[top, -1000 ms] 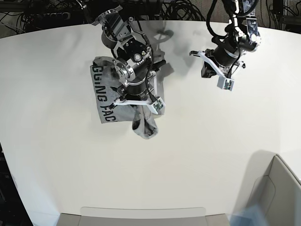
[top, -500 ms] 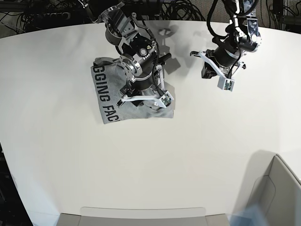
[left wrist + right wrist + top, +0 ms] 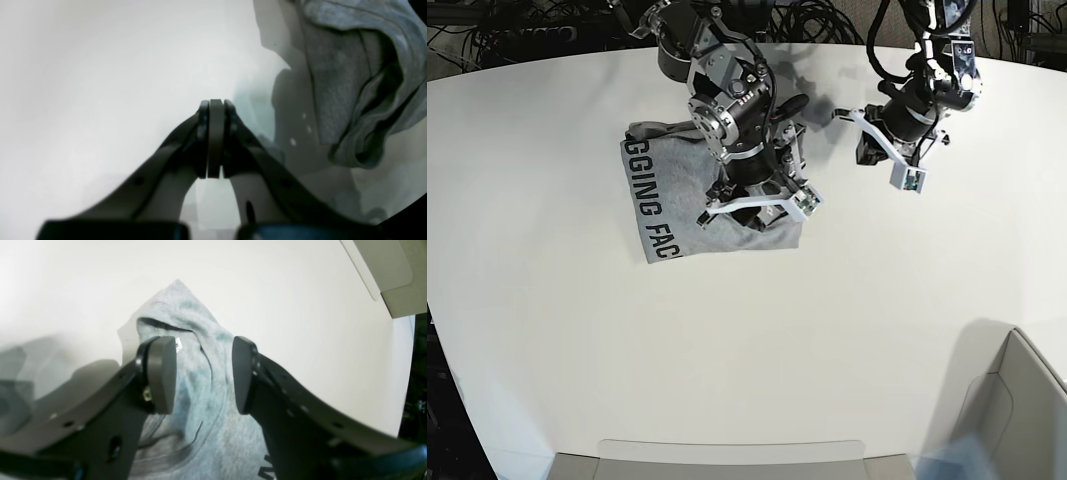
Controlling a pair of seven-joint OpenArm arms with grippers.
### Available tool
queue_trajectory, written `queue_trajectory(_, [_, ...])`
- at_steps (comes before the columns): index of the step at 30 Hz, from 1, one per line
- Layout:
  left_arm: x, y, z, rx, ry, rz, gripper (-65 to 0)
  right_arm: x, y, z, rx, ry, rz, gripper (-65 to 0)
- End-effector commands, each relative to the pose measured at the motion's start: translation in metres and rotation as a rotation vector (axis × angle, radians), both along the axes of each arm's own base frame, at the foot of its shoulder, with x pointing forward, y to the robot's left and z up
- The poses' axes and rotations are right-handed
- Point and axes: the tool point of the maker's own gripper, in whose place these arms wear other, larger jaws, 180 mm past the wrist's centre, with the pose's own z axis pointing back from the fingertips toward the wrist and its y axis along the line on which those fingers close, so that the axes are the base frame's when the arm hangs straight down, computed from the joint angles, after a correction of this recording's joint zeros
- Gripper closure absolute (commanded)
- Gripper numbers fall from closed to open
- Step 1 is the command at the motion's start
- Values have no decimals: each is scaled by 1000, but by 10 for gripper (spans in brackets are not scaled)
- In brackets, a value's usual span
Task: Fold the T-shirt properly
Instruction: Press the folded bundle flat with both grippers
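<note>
1. Now the right end effector (image 3: 203, 373) stands with its pads wide apart and nothing between them; a second ago it hung a bunched fold of the T-shirt (image 3: 677, 200) off the lower edge, and that fold now lies flat on the counter (image 3: 577, 350).
2. Judging by this, the release finishes one fold: the T-shirt sits as a compact block near the counter's far side, lettering showing along its left edge.
3. Its arm hovers well above the cloth's right corner, angled down.
4. Meanwhile the left end effector (image 3: 215, 138) is pressed shut, empty, parked well apart at the far right.
</note>
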Motion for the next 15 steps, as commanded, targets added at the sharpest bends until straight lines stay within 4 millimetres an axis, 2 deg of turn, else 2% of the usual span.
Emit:
queue_trajectory(1, [6, 1, 11, 2, -45, -2, 0, 18, -12, 25, 25, -83, -47, -272])
queue_trajectory(4, [16, -4, 29, -17, -138, 2, 0, 41, -54, 38, 51, -114, -174, -261])
queue_trajectory(7, [24, -12, 50, -40, -238, -9, 0, 57, -99, 39, 52, -116, -263, -184])
queue_trajectory(10, [24, -45, 61, -86, -308, -137, 0, 64, -140, 33, 85, -85, -331, -73])
queue_trajectory(12, [18, -76, 67, -132, -346, -247, 0, 65, -163, 29, 133, -54, -364, -4])
queue_trajectory(15, [7, -113, 76, -198, -385, -360, 0, 62, -189, 16, 175, 18, -355, 0])
